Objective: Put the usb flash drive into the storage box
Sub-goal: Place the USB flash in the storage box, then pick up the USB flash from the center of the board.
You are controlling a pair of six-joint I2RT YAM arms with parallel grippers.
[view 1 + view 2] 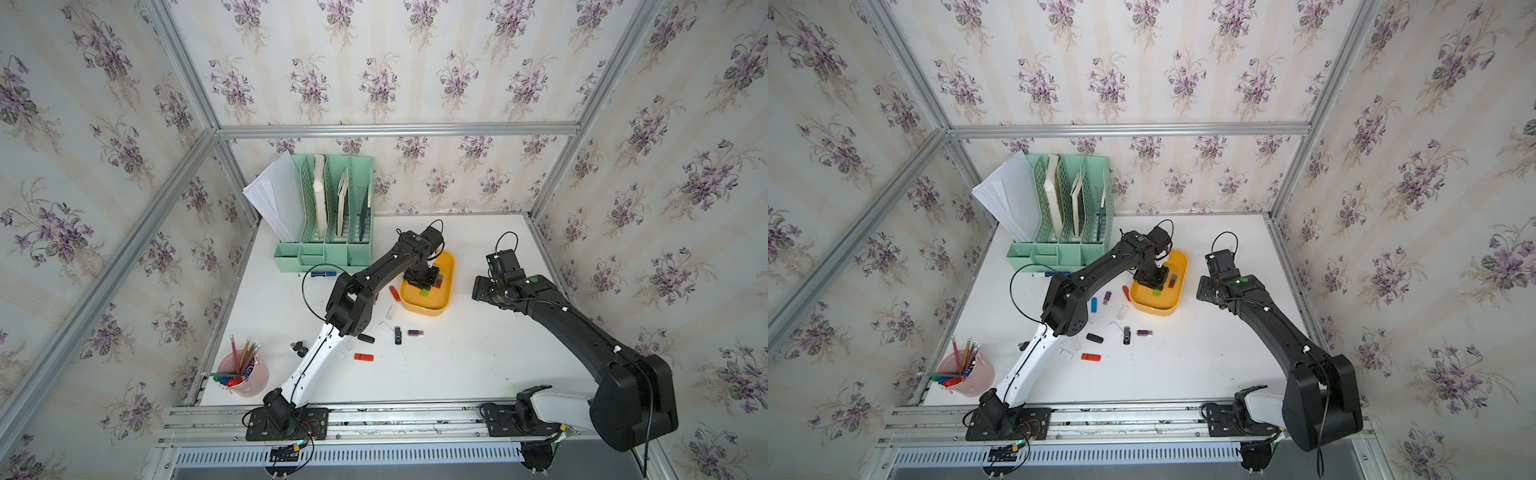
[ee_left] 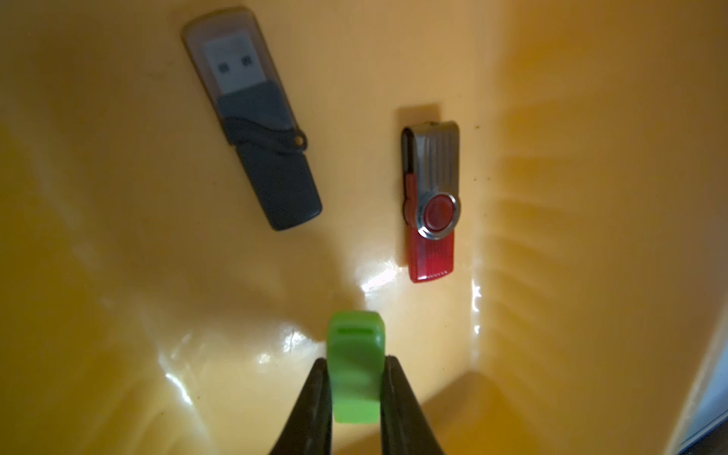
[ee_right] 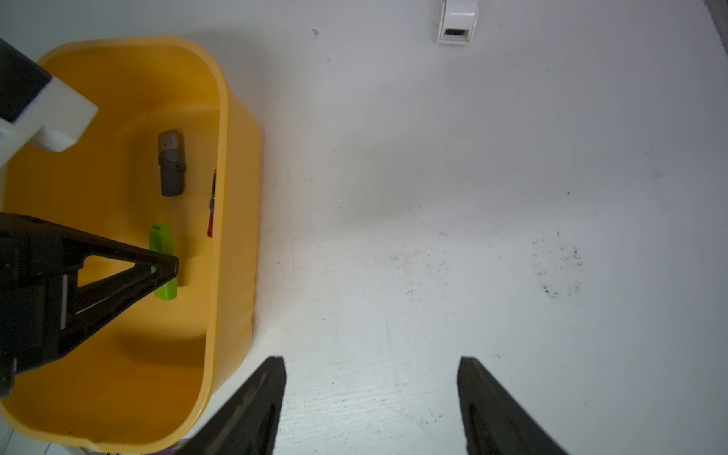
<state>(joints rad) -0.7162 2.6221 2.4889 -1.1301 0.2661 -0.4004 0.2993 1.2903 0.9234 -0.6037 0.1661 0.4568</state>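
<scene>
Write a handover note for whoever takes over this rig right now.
Left gripper: shut on green drive, low inside the box, not yet released.
Right gripper: open, empty, over bare table beside the box.
Done: grey drive and red drive lie in the box.
Left: release the green one, then fetch those on the table, such as the orange drive, black drive and purple drive.

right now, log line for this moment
left gripper: shut on green flash drive inside storage box | right gripper: open | also inside: grey drive, red drive
</scene>
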